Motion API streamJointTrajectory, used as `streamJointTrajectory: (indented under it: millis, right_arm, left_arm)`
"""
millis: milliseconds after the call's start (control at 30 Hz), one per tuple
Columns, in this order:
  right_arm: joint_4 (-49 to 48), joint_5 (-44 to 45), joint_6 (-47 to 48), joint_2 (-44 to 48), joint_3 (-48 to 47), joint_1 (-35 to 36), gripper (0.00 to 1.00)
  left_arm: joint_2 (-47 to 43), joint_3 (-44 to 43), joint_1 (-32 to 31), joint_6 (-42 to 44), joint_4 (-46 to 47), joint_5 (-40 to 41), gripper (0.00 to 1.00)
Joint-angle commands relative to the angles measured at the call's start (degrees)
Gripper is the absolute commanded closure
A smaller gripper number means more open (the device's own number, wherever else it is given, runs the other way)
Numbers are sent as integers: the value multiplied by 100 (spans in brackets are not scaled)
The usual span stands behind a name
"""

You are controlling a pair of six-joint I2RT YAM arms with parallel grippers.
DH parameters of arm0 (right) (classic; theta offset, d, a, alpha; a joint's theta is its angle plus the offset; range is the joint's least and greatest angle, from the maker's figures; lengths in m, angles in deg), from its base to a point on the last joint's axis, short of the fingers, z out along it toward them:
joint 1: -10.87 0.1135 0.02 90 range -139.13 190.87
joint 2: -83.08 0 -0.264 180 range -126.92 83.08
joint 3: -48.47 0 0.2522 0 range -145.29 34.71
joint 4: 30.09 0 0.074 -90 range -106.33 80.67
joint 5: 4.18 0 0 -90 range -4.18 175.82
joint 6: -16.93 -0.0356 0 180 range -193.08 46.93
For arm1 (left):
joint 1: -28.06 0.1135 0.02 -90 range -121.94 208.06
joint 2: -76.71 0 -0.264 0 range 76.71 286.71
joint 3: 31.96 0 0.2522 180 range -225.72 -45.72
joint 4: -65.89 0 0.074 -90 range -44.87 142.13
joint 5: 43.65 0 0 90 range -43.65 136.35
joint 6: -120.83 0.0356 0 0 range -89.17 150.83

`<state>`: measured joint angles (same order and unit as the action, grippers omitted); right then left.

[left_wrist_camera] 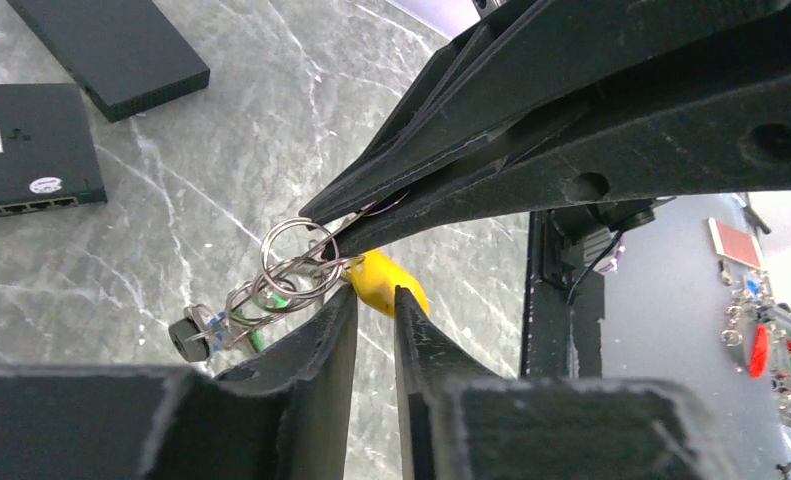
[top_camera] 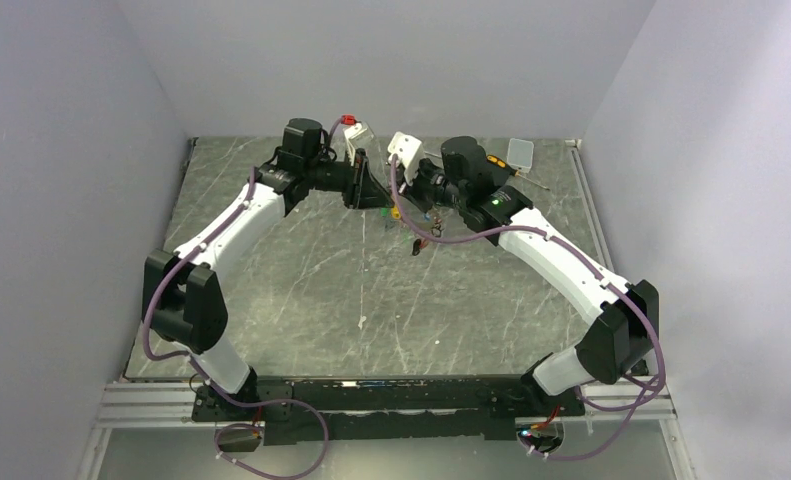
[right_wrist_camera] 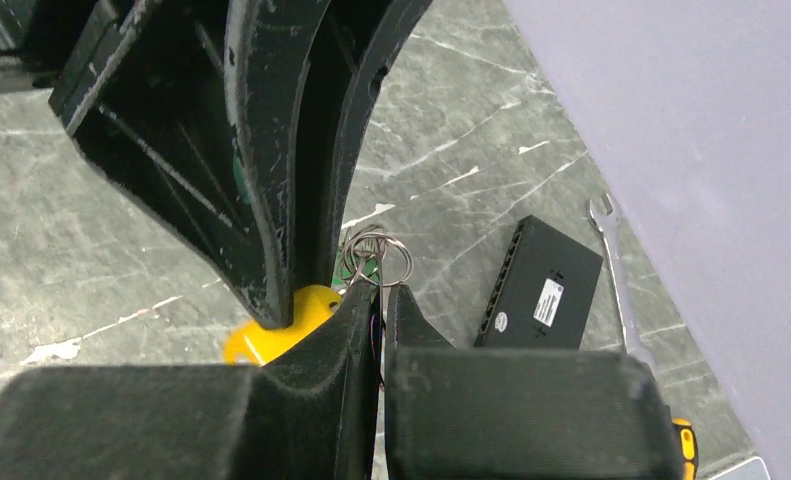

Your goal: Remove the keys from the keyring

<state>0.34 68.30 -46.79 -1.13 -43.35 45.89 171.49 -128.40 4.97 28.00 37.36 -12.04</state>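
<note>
Left tool slightly open at yellow key. Right tool pinched shut on keyring, held above tabletop toward 12 o'clock. Other keys dangle at 6 o'clock, colours mostly hidden or blurred.

Robot lab cell: plain grey walls, marble-look table, alu mounting rail.

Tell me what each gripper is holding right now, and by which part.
The left gripper holds nothing; its fingers are parted just by the yellow key's plastic head. The right gripper is closed on the keyring, gripping its wire loops at its fingertips.
</note>
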Motion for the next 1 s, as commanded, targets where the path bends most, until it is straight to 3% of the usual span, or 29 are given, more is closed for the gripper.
streamJointTrajectory:
  millis: [0,300,433,767,967]
  right_arm:
    - [-663,-97,-359,170,-324,-61,100]
    - [-707,-232,-611,201,-265,-129,100]
    - [-709,-278,-696,202,-253,-128,100]
    - [-658,-242,-682,235,-245,-134,100]
    - [-697,-286,-714,229,-185,-132,100]
  left_arm:
    - [56,61,-46,-417,478,-269,73]
    - [62,50,-40,-487,543,-63,68]
    - [108,61,-40,-616,675,83,60]
    - [105,-44,-20,-289,313,1277,59]
    - [115,-88,-20,-331,379,1013,56]
